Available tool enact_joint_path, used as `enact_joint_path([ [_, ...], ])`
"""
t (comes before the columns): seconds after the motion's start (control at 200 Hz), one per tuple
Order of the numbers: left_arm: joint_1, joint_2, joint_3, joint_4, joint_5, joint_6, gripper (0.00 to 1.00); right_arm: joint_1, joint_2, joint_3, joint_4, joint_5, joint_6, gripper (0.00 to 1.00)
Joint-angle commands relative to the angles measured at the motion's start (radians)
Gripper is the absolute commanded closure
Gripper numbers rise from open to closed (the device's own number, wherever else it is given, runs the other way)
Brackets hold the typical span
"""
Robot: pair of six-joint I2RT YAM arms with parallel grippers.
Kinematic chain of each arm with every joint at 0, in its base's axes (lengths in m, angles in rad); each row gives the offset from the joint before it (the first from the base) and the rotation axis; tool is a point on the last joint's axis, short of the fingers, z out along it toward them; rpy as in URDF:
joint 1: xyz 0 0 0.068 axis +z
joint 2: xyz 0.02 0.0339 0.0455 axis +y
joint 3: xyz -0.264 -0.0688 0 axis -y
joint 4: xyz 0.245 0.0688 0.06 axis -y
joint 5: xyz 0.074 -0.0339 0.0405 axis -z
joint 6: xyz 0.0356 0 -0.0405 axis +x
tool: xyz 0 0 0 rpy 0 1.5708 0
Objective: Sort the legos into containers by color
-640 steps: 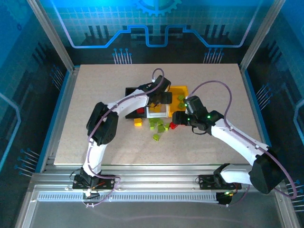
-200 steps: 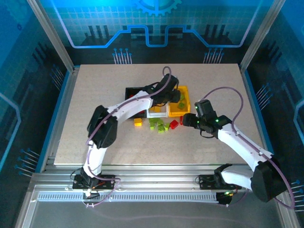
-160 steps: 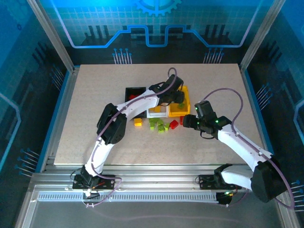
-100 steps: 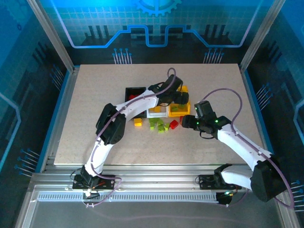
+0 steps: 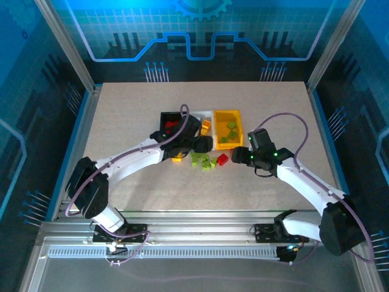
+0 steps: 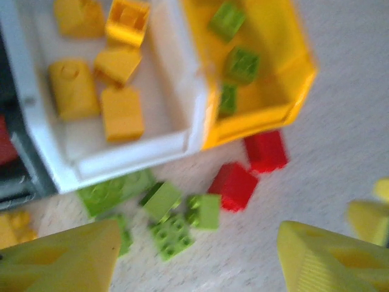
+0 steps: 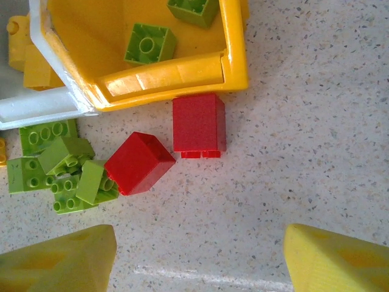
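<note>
At the far left the black bin (image 5: 163, 115) has red pieces in it, and a stray yellow brick (image 5: 177, 159) lies on the table just in front of it. Beside it, the white bin (image 6: 121, 157) holds the yellow-orange bricks (image 6: 121, 112).

The left gripper (image 6: 199, 240) is what has changed. A second ago it reached over the yellow bin with its jaws closed. Now it has drawn back to the near side of the white bin, fingers parted and empty (a green piece was probably dropped off there). It hangs over the loose green bricks (image 7: 61, 167), so another green pick looks likely.

To their right, two red bricks (image 7: 138, 163) lie close together just in front of the yellow bin (image 7: 236, 55), which holds green pieces. The right gripper (image 7: 199, 234) hovers over that red pair much as before, fingers wide apart and holding nothing. Greens, reds and one yellow are still unsorted.
</note>
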Motion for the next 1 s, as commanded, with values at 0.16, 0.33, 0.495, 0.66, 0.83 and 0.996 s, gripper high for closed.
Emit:
enact_joint_path([
  [0.16,0.017,0.075,-0.087,-0.048,0.02,0.008,0.4,-0.014,0.009,-0.011,0.021,-0.011,0.015,0.27],
  [0.33,0.018,0.141,-0.073,-0.041,-0.03,0.024,0.45,-0.014,-0.012,-0.009,0.004,0.0,0.005,0.27],
  [0.495,0.018,0.21,-0.046,-0.013,-0.03,0.039,0.47,-0.015,-0.015,-0.006,0.001,0.0,0.006,0.27],
  [0.66,0.018,0.244,-0.029,-0.008,-0.043,0.046,0.51,-0.016,-0.02,-0.004,-0.002,0.0,0.005,0.27],
  [0.83,0.018,0.252,-0.04,-0.005,-0.07,0.052,0.64,-0.015,-0.022,-0.003,0.0,-0.001,0.003,0.27],
  [0.996,0.006,0.183,-0.071,-0.018,-0.062,0.035,0.72,-0.015,-0.021,-0.005,0.0,0.003,0.002,0.27],
])
